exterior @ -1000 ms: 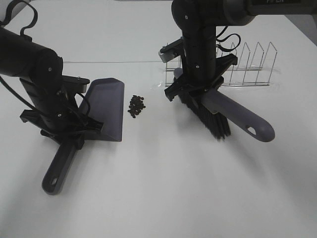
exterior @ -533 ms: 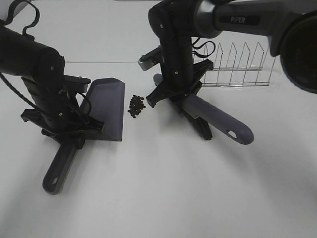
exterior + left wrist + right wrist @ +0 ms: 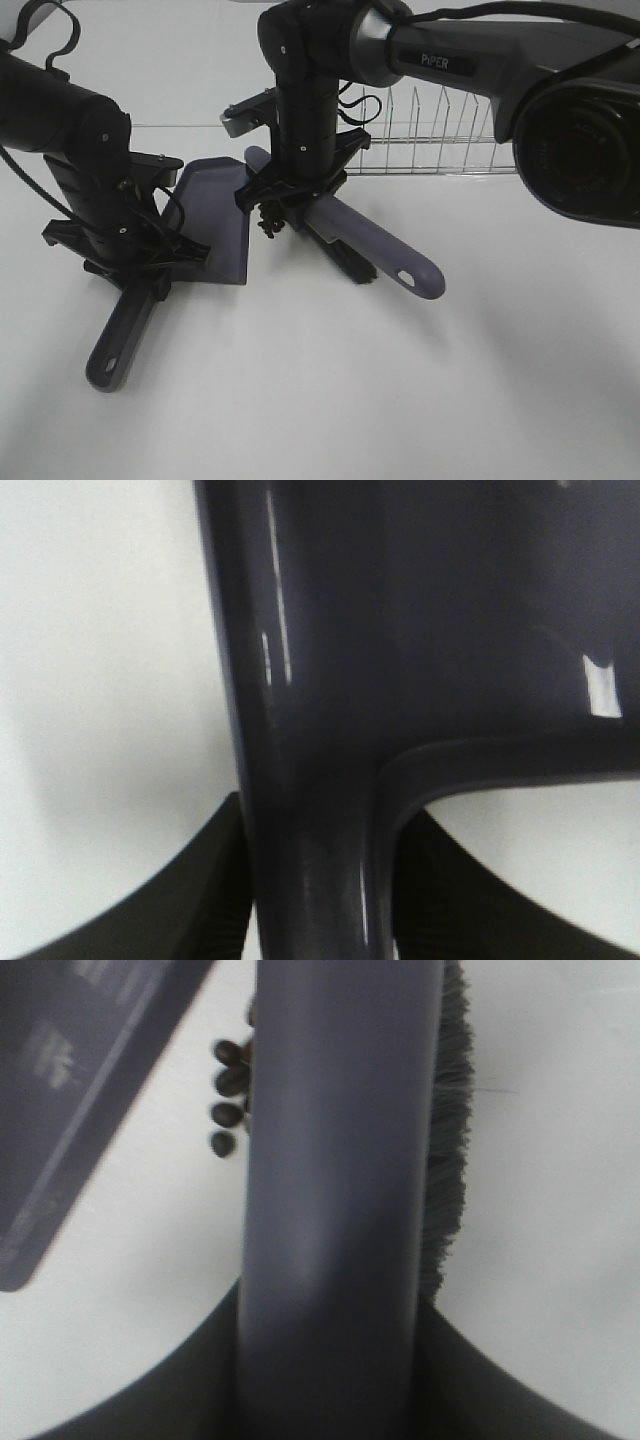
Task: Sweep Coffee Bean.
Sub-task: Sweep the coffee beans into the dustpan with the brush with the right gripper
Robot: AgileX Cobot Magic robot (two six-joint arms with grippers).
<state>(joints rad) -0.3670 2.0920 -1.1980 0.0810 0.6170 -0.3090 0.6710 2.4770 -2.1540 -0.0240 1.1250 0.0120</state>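
Note:
The coffee beans lie on the white table just right of the dustpan's open edge, partly hidden under my right gripper; a few show in the right wrist view. My left gripper is shut on the handle of the grey-purple dustpan, which rests flat on the table; the handle fills the left wrist view. My right gripper is shut on the grey-purple brush, whose black bristles touch the table. In the right wrist view the brush handle sits right against the beans.
A wire rack stands behind the right arm at the back. The white table extends bare toward the front and right. The dustpan handle's end points toward the front left.
My right arm has carried the brush leftward from beside the rack to the bean pile by the dustpan's edge. The left arm and dustpan have not moved.

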